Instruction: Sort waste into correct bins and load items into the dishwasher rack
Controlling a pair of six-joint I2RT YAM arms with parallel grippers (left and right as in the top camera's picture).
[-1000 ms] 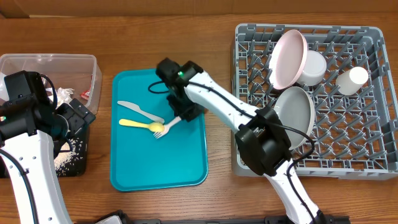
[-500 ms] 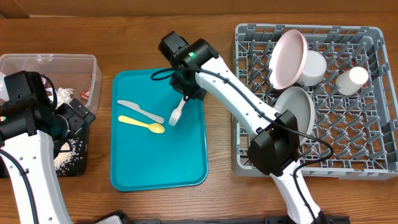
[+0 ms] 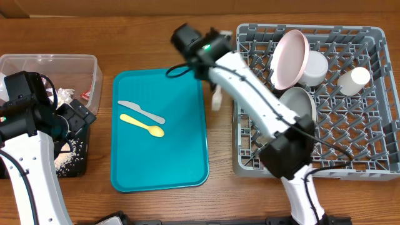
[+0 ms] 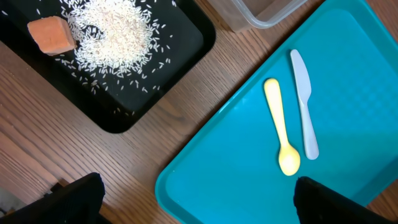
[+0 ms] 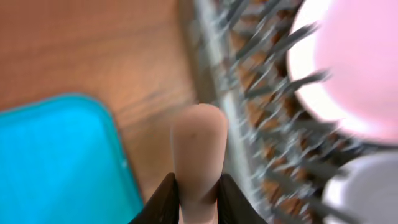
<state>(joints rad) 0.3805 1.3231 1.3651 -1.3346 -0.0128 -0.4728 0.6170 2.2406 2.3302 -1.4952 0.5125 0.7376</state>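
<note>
One fork (image 5: 198, 146) is held by the right tool (image 5: 198, 198), whose fingers are closed narrowly on one end so that the rest juts out ahead of the blurred wrist view. Seen from above, the fork hangs over the bare table (image 3: 220, 134), in the gap between the teal tray (image 3: 187, 165) and the rack (image 3: 350, 170), just beside the rack's left wall. The step in hand is judged to be loading the fork into the rack. To be done well, the fork should be lifted clear over the wall, so that its free end is not caught on the rim. It should then be lowered into a vacant cell between pegs. The grey plate (image 3: 299, 112) and pink plate (image 3: 289, 57), both stood on edge further in, should be avoided, since a knock could tip them. The bowl (image 3: 317, 67) and cup (image 3: 355, 80) beyond are well apart from that path. The grip should be eased only once the fork is borne by the lattice. Further off on the teal tray, a spoon (image 3: 142, 125) and knife (image 3: 141, 112) lie not yet loaded. Furthest, the left tool (image 4: 199, 186) is spread wide and holds nothing, near the black tray (image 4: 186, 37) with rice (image 4: 115, 31) and an orange cube (image 4: 53, 34)
</note>
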